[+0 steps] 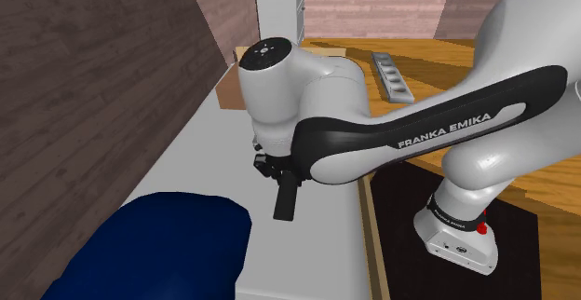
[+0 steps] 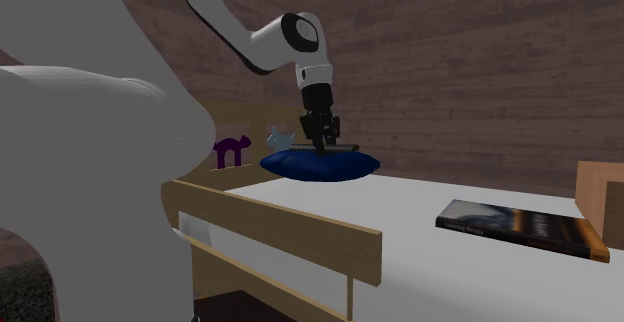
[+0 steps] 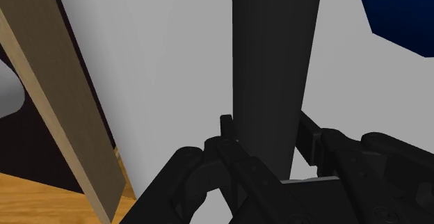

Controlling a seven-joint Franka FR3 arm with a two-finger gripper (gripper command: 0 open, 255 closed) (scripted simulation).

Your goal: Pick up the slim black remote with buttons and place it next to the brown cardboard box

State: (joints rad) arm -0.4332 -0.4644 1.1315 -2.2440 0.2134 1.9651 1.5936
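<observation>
**Remote gripped over the bed, lying level**

The black gripper [image 1: 278,171] is closed on the slim dark remote [image 1: 284,197], one finger pressed to each long edge. It holds the remote near its middle, so the length sticks out on both sides of the fingers.

In the second exterior view the remote [image 2: 338,146] lies about level under the downward-pointing gripper [image 2: 322,142], its long axis running toward that view's right. It sits at about the height of the top of the blue pillow [image 2: 320,165].

From the shoulder view one end points toward the camera. There the remote hangs over the pale bed [image 1: 200,149], just beside the pillow [image 1: 158,247] and near the wooden side rail [image 1: 369,242].

The brown cardboard box [image 1: 225,92] sits well apart, at the far end of the bed behind the arm. A book [image 2: 522,228] lies flat on the bed.
</observation>
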